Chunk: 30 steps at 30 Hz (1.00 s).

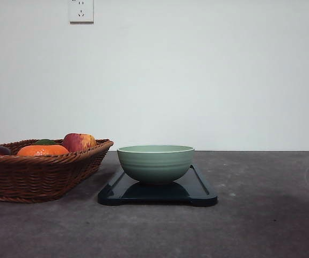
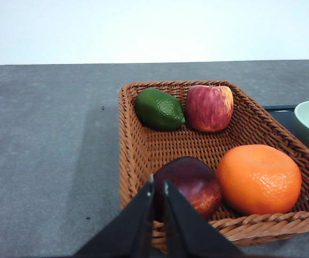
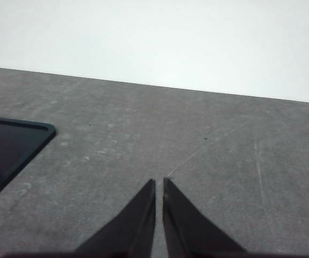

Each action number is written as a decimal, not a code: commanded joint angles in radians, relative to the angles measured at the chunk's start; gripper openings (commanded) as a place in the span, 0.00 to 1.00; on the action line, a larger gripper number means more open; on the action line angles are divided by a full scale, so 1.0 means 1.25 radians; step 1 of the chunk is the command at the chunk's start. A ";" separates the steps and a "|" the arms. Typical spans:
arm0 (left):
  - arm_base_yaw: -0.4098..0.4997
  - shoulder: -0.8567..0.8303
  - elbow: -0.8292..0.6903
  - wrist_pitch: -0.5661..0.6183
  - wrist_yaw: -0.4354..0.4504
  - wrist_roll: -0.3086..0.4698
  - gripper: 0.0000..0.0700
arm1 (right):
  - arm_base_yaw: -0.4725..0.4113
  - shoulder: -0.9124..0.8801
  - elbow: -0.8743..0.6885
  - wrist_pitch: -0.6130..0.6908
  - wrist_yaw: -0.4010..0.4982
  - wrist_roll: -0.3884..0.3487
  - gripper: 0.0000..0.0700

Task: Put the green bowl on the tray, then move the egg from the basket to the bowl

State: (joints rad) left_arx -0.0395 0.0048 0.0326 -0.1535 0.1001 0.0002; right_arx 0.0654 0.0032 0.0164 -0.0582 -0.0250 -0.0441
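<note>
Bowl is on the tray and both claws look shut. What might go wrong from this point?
1. The left claw is shut, held back in front of the basket and its dark red fruit; a careless move might snag the wicker or nudge the fruit.
2. The green bowl stands on a glossy tray; bumping either may slide it. A brownish speck inside the bowl might be the egg, but that is unconfirmed.

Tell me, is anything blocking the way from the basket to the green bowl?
Nothing visible does. The basket sits beside the tray, and the green bowl stands open on it.
</note>
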 commanded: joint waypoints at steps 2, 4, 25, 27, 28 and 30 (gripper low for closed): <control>0.001 -0.001 -0.016 0.010 -0.002 0.006 0.03 | 0.002 0.000 -0.004 0.011 0.000 0.011 0.02; 0.001 -0.001 -0.016 0.010 -0.002 0.006 0.03 | 0.002 0.000 -0.004 0.011 0.000 0.011 0.02; 0.001 -0.001 -0.016 0.010 -0.002 0.006 0.03 | 0.002 0.000 -0.004 0.011 0.000 0.011 0.02; 0.001 -0.001 -0.016 0.010 -0.002 0.006 0.03 | 0.002 0.000 -0.004 0.011 0.000 0.011 0.02; 0.001 -0.001 -0.016 0.010 -0.002 0.006 0.03 | 0.002 0.000 -0.004 0.011 0.000 0.011 0.02; 0.001 -0.001 -0.016 0.010 -0.002 0.006 0.03 | 0.002 0.000 -0.004 0.011 0.000 0.011 0.02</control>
State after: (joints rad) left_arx -0.0395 0.0048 0.0326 -0.1532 0.1001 0.0002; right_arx 0.0654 0.0032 0.0162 -0.0578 -0.0250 -0.0441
